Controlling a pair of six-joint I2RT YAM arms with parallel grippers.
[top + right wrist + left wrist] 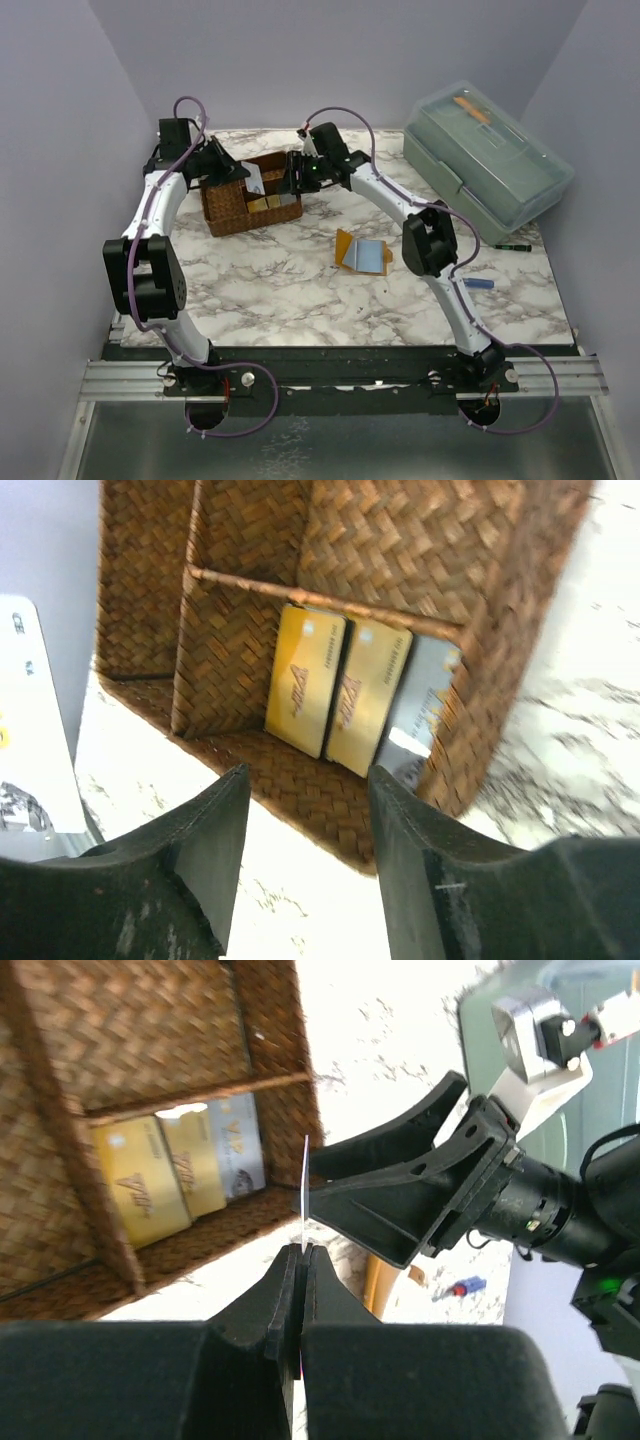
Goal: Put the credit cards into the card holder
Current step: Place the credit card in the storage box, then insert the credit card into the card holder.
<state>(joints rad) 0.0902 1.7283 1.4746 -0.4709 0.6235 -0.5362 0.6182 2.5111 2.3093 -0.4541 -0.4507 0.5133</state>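
The orange-tan card holder (347, 247) lies open on the marble table with a pale blue card (372, 257) on it. My left gripper (303, 1252) is shut on a thin white card (304, 1185), seen edge-on, held above the near rim of the brown woven basket (235, 212). That card also shows in the top view (255, 180) and the right wrist view (30, 720). My right gripper (307, 780) is open and empty, right beside the held card, over the basket's edge. Two yellowish cards (305, 680) (365, 695) and a grey card (420, 705) lie in a basket compartment.
A clear-lidded green box (485, 160) stands at the back right. A dark pen (510, 244) and a small blue object (478, 284) lie on the right of the table. Purple walls close in on three sides.
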